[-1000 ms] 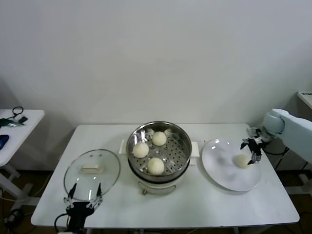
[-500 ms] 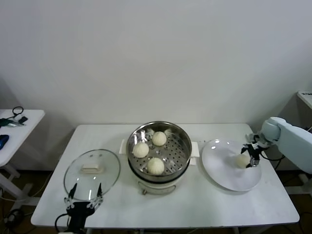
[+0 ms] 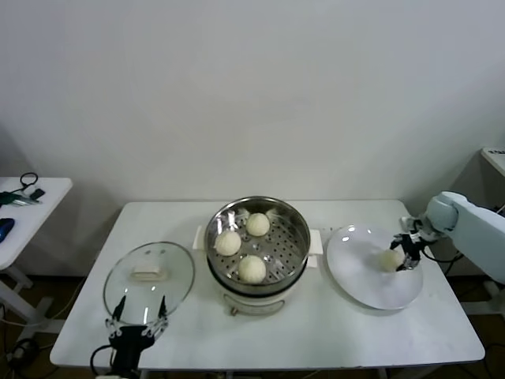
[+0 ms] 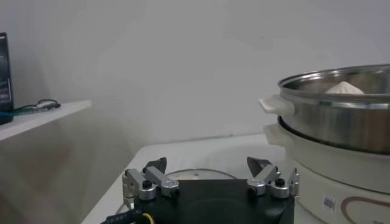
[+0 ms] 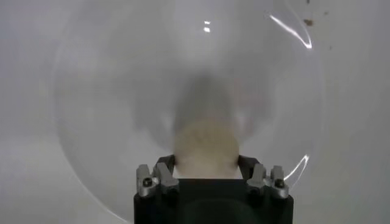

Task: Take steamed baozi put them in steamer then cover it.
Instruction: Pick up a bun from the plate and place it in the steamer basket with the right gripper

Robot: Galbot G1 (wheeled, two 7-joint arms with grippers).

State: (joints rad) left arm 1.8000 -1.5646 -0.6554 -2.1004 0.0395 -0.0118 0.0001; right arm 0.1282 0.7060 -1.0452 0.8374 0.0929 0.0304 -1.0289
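The right gripper [image 3: 403,254] is reaching down over the flat white round plate [image 3: 355,276], and its two dark fingers [image 5: 166,172] are sitting against the opposite flanks of the last small cream-white dough bun [image 5: 205,148], one on each side. From the wrist view the jaws look narrowed right onto the dough with no gap showing, so I am judging it to be gripping the bun, which is resting on the plate with no sign of a lift.

That bun looks soft and light, with a smooth skin that could be a little tacky or slippery. I would expect it to dent under a hard squeeze, so a gentle hold across its widest part, low on the sides, seems the safest place.

Moving outward from the gripper, towards the robot's left, the round shiny stainless-steel steamer pot [image 3: 293,215] is standing just beside the plate on its white base. Three more buns are already lying apart from one another on its perforated tray [image 3: 284,251].

Well beyond that, on the far side of the pot, the round clear glass lid [image 3: 148,275] is lying flat on the white table [image 3: 331,328]. The left gripper [image 3: 136,312] is waiting near the lid's front edge, its fingers spread wide and holding nothing.
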